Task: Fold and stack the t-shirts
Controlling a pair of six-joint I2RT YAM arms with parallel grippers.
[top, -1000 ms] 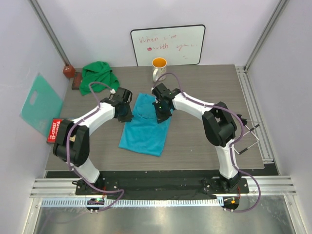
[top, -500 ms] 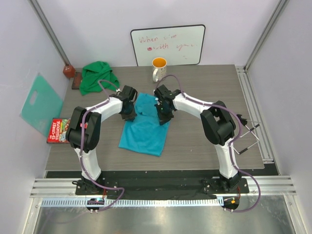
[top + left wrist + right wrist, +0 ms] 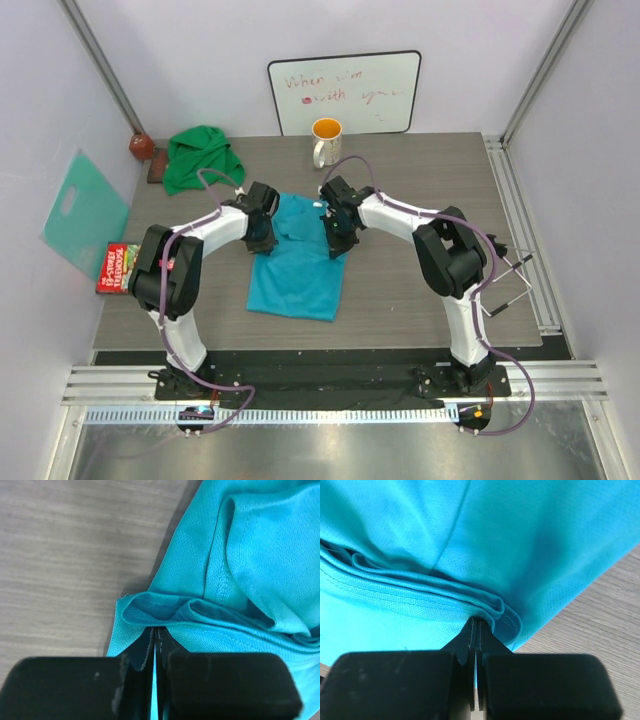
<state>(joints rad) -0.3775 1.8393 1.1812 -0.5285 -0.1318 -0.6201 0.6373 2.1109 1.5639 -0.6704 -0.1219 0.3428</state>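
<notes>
Since a second ago, both arms have come down slightly, the left arm's elbow has swung inward, and the shirt has stayed almost in place. The left gripper (image 3: 263,238) is clenched on layered hem at the left edge of the turquoise-blue t-shirt (image 3: 297,275). The right gripper (image 3: 338,240) is clamped the same way on the stacked folds at its right edge. Each wrist view shows the fingers pressed together with cloth between them.

This shirt lies at the middle of the table (image 3: 430,180) as a narrowed strip running from 12 toward 6 o'clock. Its sides look already turned in. By my reading the lengthwise fold is done and the crosswise fold is under way.

The green t-shirt (image 3: 200,155) sits crumpled at 10 o'clock, well apart from the arms and unfolded. Nothing is stacked yet, so most of the job remains.

Count:
- two t-shirts
- one orange-lined mug (image 3: 326,140) at 12 o'clock
- one whiteboard (image 3: 345,92) behind it
- one mint-teal plastic sheet (image 3: 85,210) at 9 o'clock
- one red box (image 3: 118,266) just below it
</notes>
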